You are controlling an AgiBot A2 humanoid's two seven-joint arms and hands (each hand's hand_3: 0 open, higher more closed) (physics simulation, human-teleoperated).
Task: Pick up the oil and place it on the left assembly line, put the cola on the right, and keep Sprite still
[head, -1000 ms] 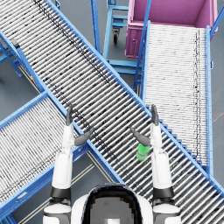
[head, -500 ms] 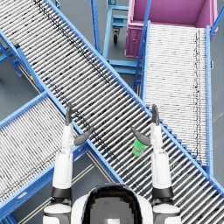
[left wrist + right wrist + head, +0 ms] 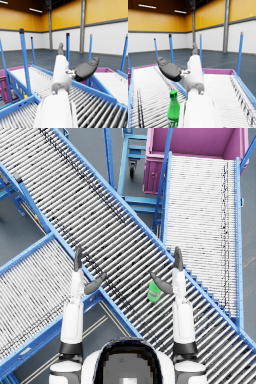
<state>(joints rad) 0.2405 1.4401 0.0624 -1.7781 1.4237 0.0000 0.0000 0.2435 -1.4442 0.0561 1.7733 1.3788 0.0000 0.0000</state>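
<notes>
A green Sprite bottle point(image 3: 173, 110) with a green screw cap and pale lettering on its label is seen on the roller conveyor point(image 3: 100, 218), roughly midway between its two blue side rails. It is stood upright, its long axis vertical and the cap pointed up. The right hand point(image 3: 172, 275) is held just beside it, fingers spread and nothing grasped. The left hand point(image 3: 82, 278) is likewise released over the rail nearest the robot.

Sprite bottle point(image 3: 173, 111): base cut off at picture edge, side behind right forearm point(image 3: 199, 110); pink bin point(image 3: 153, 175) cropped.
</notes>
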